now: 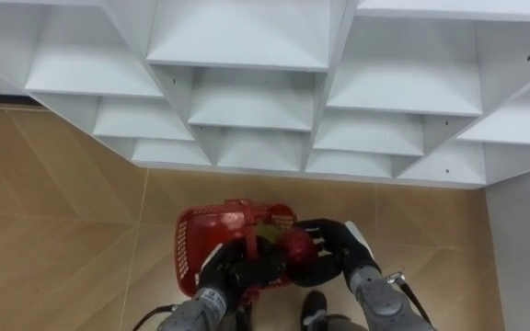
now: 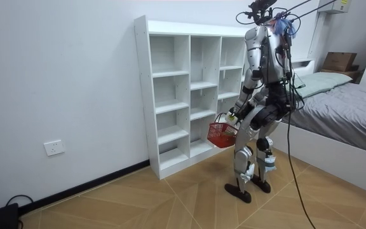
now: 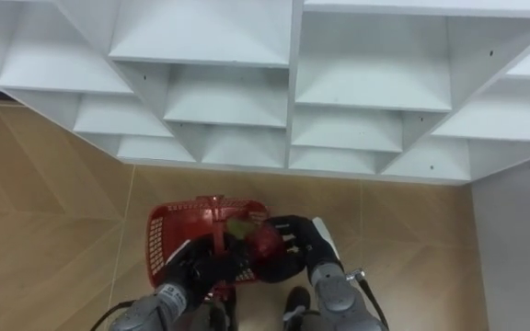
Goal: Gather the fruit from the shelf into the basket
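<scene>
A red plastic basket (image 1: 188, 245) hangs low in front of me, above the wooden floor. My left hand (image 1: 225, 274) is curled round its handle. Over the basket's right side my right hand (image 1: 331, 250) is shut on a round red fruit (image 1: 297, 246). A greenish fruit (image 1: 267, 232) lies inside the basket beside it. In the room view I stand upright facing the white closet shelf (image 2: 170, 95), with the basket (image 2: 221, 134) held at thigh height. The shelf compartments (image 1: 247, 119) before me hold nothing that I can see.
The closet stands against a white wall, its foot just ahead of the basket. A white panel (image 1: 523, 248) rises on my right. Behind me stands a bed (image 2: 348, 121). Wooden floor (image 1: 53, 211) stretches to the left.
</scene>
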You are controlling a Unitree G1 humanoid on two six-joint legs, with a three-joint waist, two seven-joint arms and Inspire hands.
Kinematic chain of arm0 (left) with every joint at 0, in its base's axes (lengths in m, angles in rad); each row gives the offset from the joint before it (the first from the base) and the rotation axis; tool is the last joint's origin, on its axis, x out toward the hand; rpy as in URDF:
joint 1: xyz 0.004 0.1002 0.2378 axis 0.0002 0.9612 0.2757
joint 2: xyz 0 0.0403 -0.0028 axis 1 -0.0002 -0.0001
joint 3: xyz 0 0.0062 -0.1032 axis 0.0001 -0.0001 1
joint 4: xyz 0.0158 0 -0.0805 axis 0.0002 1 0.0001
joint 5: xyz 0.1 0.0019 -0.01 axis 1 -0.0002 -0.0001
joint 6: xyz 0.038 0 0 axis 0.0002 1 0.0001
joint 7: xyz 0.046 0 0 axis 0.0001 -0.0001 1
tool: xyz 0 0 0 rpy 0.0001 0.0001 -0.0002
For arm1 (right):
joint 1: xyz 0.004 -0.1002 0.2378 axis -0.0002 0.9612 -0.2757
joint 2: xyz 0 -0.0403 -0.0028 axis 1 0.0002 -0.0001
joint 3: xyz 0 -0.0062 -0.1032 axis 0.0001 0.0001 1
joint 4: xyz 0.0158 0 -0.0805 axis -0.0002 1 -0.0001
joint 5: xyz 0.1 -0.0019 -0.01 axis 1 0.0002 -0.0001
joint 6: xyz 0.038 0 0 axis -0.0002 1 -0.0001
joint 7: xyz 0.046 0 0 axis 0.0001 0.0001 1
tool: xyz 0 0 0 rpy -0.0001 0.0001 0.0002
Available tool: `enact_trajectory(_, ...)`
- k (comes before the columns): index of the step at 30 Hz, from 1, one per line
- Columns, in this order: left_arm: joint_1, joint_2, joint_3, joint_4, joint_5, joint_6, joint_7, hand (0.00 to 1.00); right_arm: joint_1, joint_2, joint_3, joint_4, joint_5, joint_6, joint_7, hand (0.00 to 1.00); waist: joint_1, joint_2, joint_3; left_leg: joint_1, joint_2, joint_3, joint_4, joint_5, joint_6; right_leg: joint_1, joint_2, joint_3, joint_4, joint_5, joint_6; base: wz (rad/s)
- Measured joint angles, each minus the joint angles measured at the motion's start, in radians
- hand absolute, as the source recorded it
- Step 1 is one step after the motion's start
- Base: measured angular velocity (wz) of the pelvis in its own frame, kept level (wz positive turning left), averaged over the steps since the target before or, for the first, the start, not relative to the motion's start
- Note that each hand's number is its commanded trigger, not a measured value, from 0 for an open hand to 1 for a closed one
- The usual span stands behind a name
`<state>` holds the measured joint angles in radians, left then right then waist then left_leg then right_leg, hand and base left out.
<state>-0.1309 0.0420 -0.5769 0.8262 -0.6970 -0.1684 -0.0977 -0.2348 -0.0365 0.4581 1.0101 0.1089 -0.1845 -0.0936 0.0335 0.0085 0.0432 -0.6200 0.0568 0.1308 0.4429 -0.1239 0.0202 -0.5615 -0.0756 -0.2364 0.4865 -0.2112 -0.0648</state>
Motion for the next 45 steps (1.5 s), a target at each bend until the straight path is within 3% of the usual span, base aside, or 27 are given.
enact_trajectory(2, -0.019, -0.012, -0.007, 0.0, 0.001, -0.004, -0.025, 1.0, -0.001, 0.001, 0.001, 0.0, -0.006, 0.002, 0.01, 0.0, 0.001, 0.0, 0.0, -0.005, 0.0, 0.0, 0.002, 0.0, 0.0, -0.005, 0.0, 0.0, 0.001, 0.0, 0.0, 0.0)
enact_trajectory(14, -0.05, -0.012, -0.019, 0.02, 0.001, -0.007, -0.084, 1.0, -0.008, 0.002, 0.01, -0.002, -0.003, 0.012, 0.054, 0.0, -0.001, -0.002, 0.0011, -0.016, 0.0, 0.005, 0.008, 0.0, 0.0, -0.026, 0.0, 0.014, 0.017, -0.001, 0.0, -0.01)
enact_trajectory(36, -0.045, -0.013, -0.017, 0.021, 0.003, -0.007, -0.081, 1.0, -0.003, 0.002, 0.011, -0.001, 0.006, 0.014, 0.063, 0.0, 0.002, -0.001, 0.0004, -0.03, 0.002, 0.005, 0.024, 0.0, 0.0, -0.039, 0.0, 0.014, 0.031, -0.001, -0.001, 0.0)
enact_trajectory(39, -0.044, -0.013, -0.017, 0.021, 0.004, -0.003, -0.07, 1.0, -0.002, 0.004, 0.011, -0.001, 0.022, 0.035, 0.062, 0.0, 0.004, -0.001, 0.0001, -0.028, 0.003, 0.004, 0.025, 0.001, 0.001, -0.037, 0.001, 0.014, 0.032, 0.0, -0.003, 0.0)
enact_trajectory(45, -0.031, -0.002, 0.008, 0.055, 0.04, -0.003, -0.043, 1.0, 0.006, -0.004, 0.011, 0.002, 0.049, 0.036, 0.063, 0.0, 0.019, 0.002, 0.0009, -0.003, 0.003, 0.006, 0.016, 0.001, 0.001, -0.012, 0.001, 0.011, 0.029, 0.0, -0.005, 0.0)
